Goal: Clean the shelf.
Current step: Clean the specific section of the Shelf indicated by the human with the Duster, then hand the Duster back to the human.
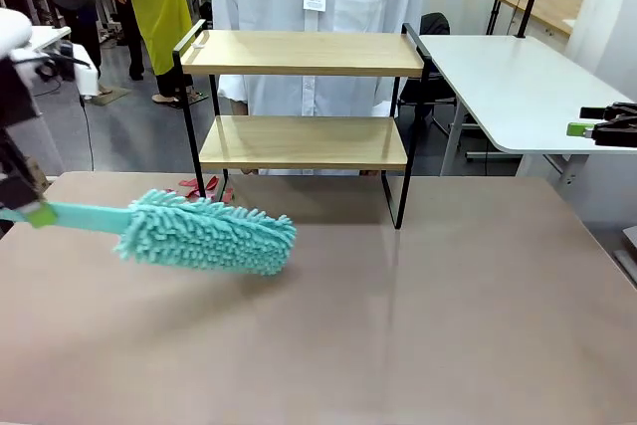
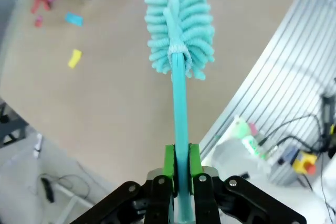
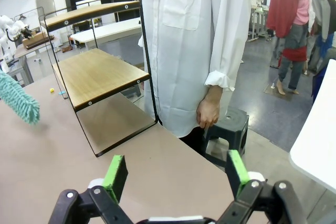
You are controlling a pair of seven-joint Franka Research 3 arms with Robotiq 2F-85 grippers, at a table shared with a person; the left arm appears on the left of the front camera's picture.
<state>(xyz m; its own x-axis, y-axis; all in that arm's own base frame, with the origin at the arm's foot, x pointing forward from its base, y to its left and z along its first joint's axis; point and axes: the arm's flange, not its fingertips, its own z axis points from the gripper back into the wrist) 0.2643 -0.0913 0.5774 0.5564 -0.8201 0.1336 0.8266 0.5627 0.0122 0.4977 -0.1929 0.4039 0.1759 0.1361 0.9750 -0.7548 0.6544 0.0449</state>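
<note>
Brown table (image 1: 448,296) bearing shelf (image 1: 299,141) at far edge, person (image 3: 194,35) standing behind. Left gripper (image 2: 181,163) clamping duster (image 1: 209,233) handle, head hanging near shelf. Right gripper (image 3: 176,165) gaping, holding nothing. Risk: duster snagging frame, shoving shelf off edge.

- We see a brownish table (image 1: 448,325) spanning the front view.
- Near its far edge we find the shelf (image 1: 299,141), upright on its black legs.
- By the shelf's left legs we spot small red scraps (image 1: 204,189), with a blue scrap (image 2: 74,19) and a yellow scrap (image 2: 75,58) near them.
</note>
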